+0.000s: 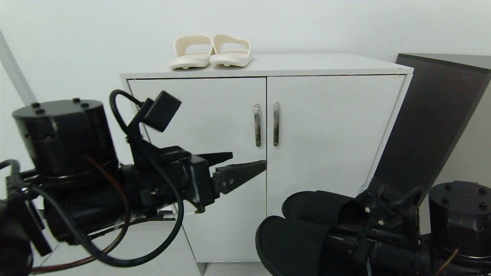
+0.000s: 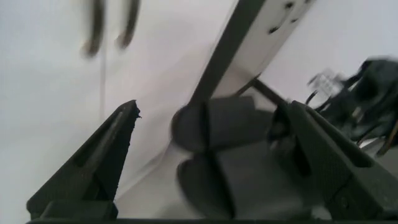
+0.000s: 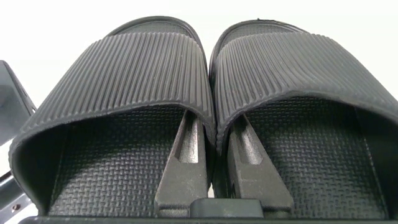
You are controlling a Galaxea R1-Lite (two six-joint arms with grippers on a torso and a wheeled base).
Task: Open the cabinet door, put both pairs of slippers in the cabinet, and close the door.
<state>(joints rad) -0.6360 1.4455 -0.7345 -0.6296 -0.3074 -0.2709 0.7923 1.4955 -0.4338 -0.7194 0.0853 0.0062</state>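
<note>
- Black slippers (image 1: 307,226): your right jaws clamp the pair together.
- Your left jaws gape empty before the shut cabinet (image 1: 326,153).
- Cream slippers (image 1: 211,51) sit on top.

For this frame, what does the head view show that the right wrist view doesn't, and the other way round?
Head view: white cabinet shut, cream slippers on top, left hand open before its left door. Right wrist view: right hand, one finger inside each of the black slippers, pinching their inner walls. Both: that held pair.
</note>
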